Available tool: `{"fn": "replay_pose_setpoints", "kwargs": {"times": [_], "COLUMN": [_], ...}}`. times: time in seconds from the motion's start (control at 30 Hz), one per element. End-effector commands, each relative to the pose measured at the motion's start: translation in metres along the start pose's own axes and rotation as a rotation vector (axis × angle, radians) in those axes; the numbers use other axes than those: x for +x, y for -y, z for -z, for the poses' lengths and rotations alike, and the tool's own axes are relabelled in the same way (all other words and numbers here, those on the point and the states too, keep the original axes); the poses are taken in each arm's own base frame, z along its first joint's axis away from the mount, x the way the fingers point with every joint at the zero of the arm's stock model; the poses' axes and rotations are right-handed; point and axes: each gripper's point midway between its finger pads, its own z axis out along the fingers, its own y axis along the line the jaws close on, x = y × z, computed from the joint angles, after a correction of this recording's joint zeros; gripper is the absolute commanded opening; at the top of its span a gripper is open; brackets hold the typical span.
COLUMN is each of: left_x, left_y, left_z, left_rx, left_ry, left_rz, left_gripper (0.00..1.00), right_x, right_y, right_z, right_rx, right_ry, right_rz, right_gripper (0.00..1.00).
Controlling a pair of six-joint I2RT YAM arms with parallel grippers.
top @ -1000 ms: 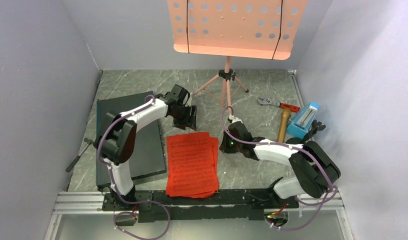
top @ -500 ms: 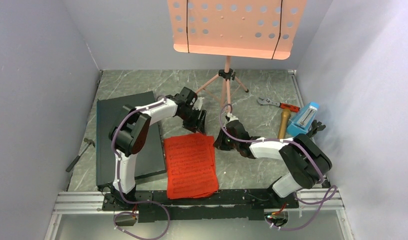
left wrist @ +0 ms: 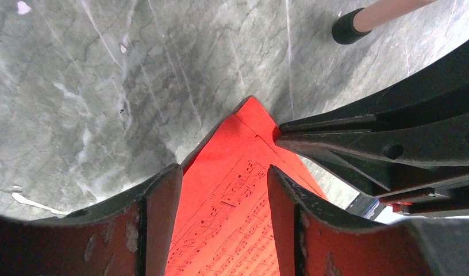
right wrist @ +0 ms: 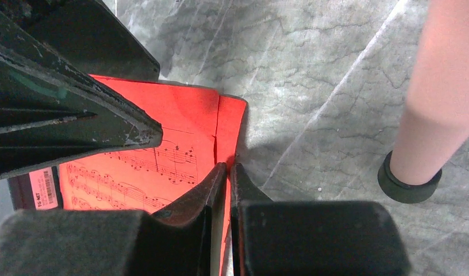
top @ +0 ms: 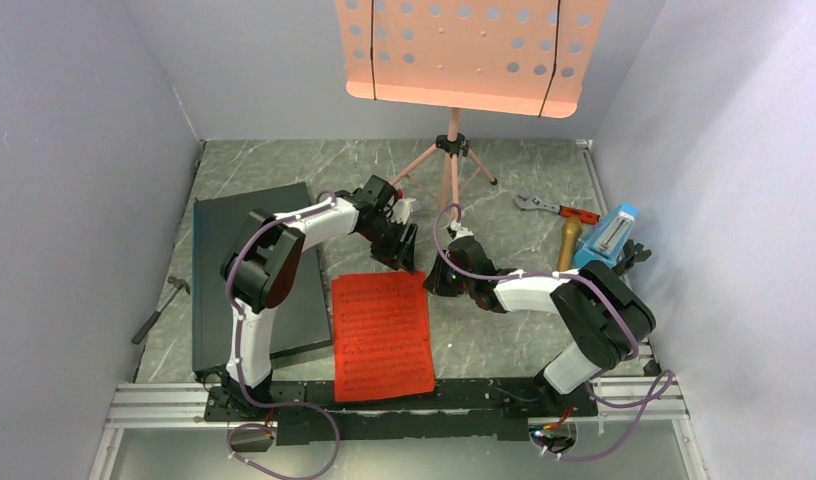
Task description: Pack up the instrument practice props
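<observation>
Centrally, the red sheet-music pages [top: 382, 335] lie flat on the table [top: 494, 345], near its front edge. At their far right corner, the left claw [left wrist: 223, 172] holds its fingers apart, one on each side of the corner. The right claw [right wrist: 227, 168], fingers nearly together, rests against the pages' edge. Behind both rises the pink music stand [top: 472, 50]. The gold microphone [top: 567, 248] and blue metronome [top: 606, 238] sit at the right, well apart from the pages.

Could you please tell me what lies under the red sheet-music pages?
The red sheet-music pages lie on the grey marbled tabletop. At their far right corner a lower red sheet shows under the top one. Anything else beneath the stack is covered.
</observation>
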Motion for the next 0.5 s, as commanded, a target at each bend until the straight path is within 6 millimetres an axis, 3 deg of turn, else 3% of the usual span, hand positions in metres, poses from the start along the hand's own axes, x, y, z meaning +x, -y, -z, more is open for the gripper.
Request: {"fn": "replay_pose_setpoints", "kwargs": {"times": [0.0, 0.23, 0.47], "left_x": [-0.025, -0.045, -0.048], "left_y": [0.014, 0.017, 0.022], "left_z": [0.019, 0.067, 0.118], "left_rx": [-0.012, -0.148, -0.253], "left_ry": [0.076, 0.248, 0.407], "left_rz": [-0.066, -0.087, -0.112], "left_gripper": [0.62, 0.64, 0.68], "right_x": [0.000, -0.029, -0.088], "right_y": [0.001, -0.006, -0.008], "right_z": [0.004, 0.038, 0.092], "right_rx": [0.019, 0.019, -0.082], "right_ry": [-0.019, 0.079, 0.236], "right_rz": [0.048, 0.140, 0.148], "right_gripper": [0.13, 0.23, 0.41]}}
